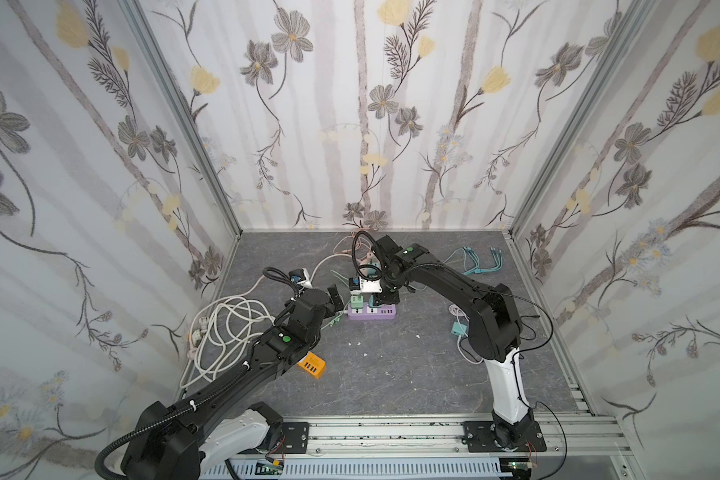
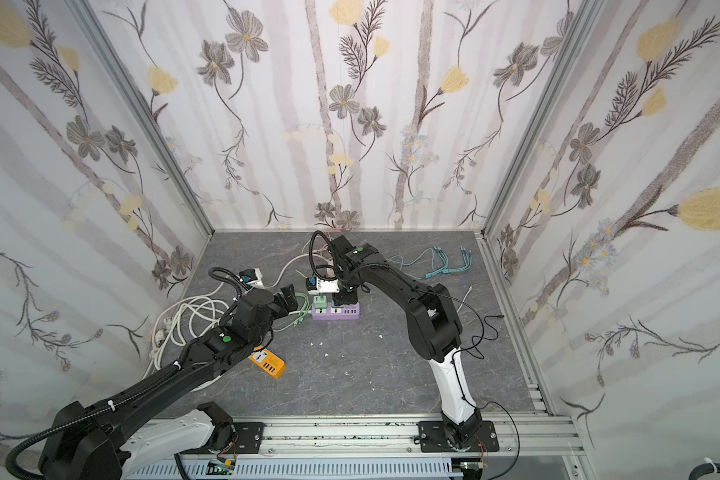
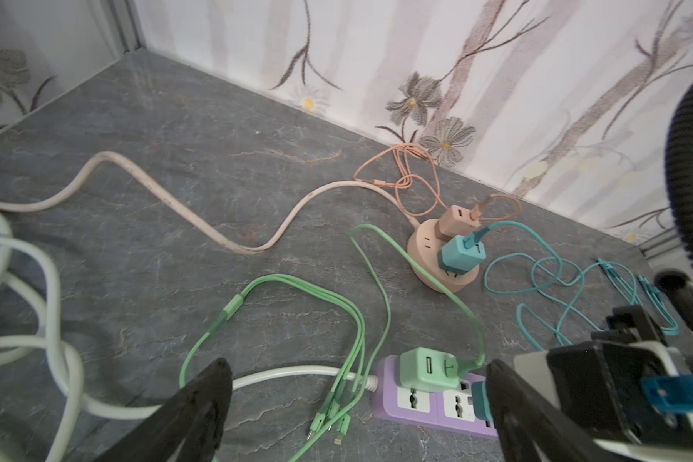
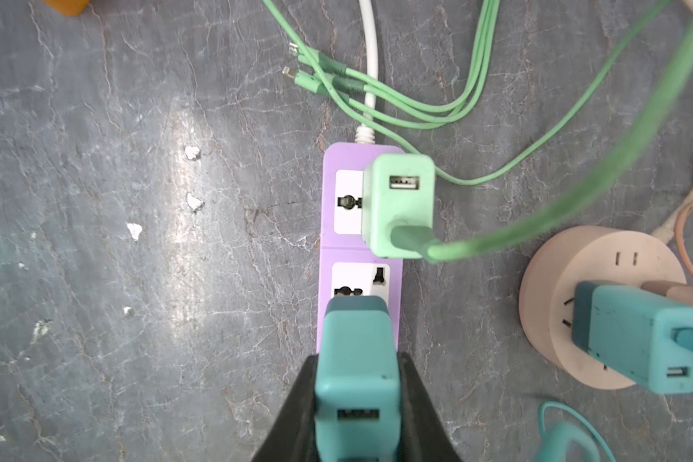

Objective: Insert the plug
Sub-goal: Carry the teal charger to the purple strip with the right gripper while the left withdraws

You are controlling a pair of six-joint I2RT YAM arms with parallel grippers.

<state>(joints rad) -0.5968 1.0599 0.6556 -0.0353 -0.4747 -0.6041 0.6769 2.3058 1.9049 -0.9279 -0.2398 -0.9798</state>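
A purple power strip [image 1: 371, 312] [image 2: 335, 311] [image 4: 329, 240] lies mid-table. A light green charger [image 4: 401, 204] [image 3: 427, 368] is plugged into its end socket by the white cord. My right gripper [image 4: 357, 362] [image 1: 385, 301] points straight down and is shut on a teal plug [image 4: 355, 340] [image 3: 480, 400]. The plug stands over the strip's second socket [image 4: 357, 288], and its prongs are hidden. My left gripper [image 3: 357, 372] [image 1: 336, 300] [image 2: 288, 297] hovers wide open just left of the strip, holding nothing.
A round peach socket hub [image 4: 557, 280] [image 3: 421, 244] behind the strip carries a teal charger [image 4: 637, 340]. Green cable ends [image 4: 317, 76] lie by the strip's cord. An orange strip [image 1: 312, 365], white cable coils [image 1: 225, 328] and teal cables [image 1: 479, 262] lie around.
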